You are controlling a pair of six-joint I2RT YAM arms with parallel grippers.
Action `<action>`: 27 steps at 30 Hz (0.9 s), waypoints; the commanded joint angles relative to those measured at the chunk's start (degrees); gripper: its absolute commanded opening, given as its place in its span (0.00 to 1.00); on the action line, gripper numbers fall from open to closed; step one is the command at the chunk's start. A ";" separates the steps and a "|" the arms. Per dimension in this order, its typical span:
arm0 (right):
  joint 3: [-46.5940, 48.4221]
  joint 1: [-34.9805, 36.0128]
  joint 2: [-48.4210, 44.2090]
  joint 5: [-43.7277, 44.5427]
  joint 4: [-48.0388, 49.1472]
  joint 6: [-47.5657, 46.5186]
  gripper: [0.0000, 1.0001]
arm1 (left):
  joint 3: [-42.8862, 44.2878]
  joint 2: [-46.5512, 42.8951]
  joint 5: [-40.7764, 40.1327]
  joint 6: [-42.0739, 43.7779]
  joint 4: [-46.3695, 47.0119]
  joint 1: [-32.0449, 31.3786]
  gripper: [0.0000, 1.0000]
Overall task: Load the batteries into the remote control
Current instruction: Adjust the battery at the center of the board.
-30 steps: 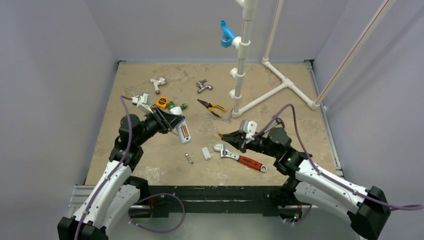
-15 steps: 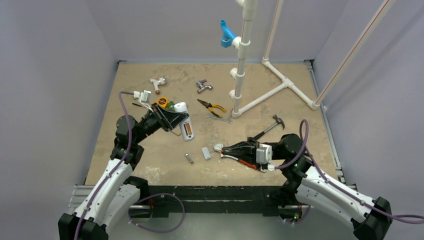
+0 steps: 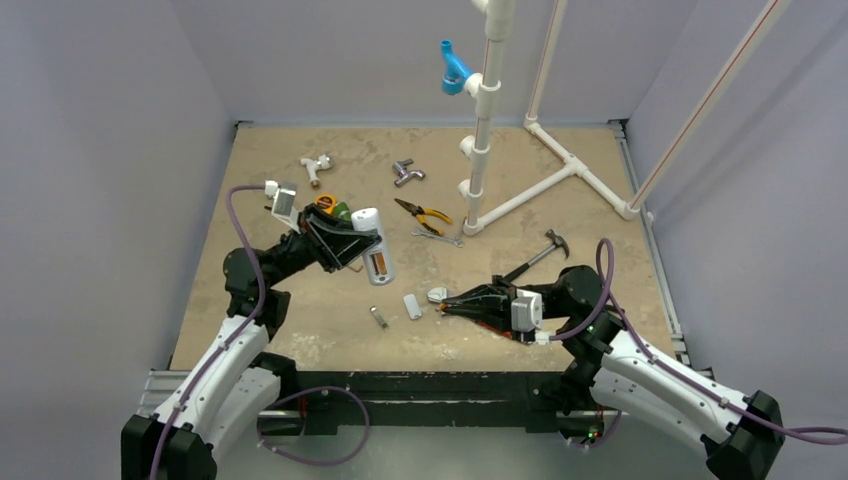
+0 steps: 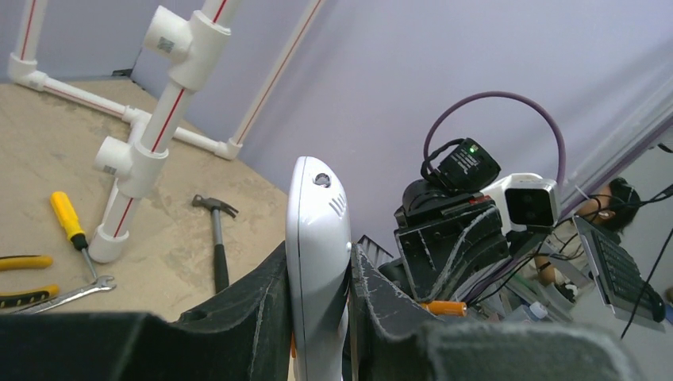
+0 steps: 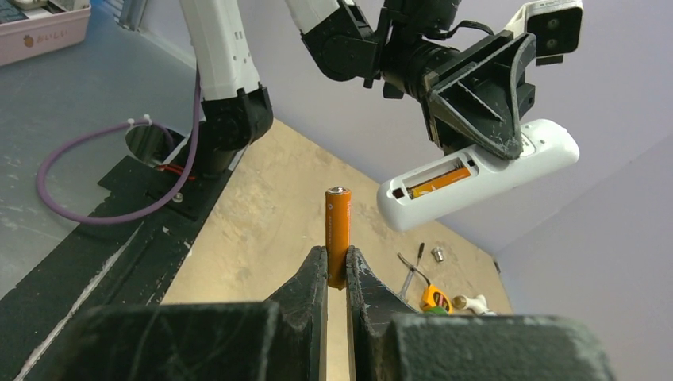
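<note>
Over the left half of the table (image 3: 300,320), the remote control (image 5: 476,178) is up in the air, the left gripper (image 4: 317,266) clamped on its sides. Its open compartment has one orange battery (image 5: 439,180) lying inside. Lower down, the right gripper (image 5: 336,266) is pinched shut on the second battery (image 5: 337,226), well apart from the remote.

Your left tool (image 4: 317,254) is clamped on the white plastic remote control (image 4: 317,208), which stands edge-on between the two dark fingers (image 4: 254,305). Just right of it you see the right arm's black wrist with its white camera (image 4: 530,202), and a small orange cylindrical battery (image 4: 444,308) below that. On the sandy bench (image 4: 48,151) lie a black-handled hammer (image 4: 217,242), a yellow-handled screwdriver (image 4: 68,224), a silvery spanner (image 4: 75,291) and a white pipe frame with red stripes (image 4: 155,135).
</note>
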 commanded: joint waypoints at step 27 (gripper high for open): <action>19.65 1.56 27.07 18.41 -40.71 -32.52 0.00 | 5.23 -4.08 -7.16 7.08 -26.23 0.37 0.00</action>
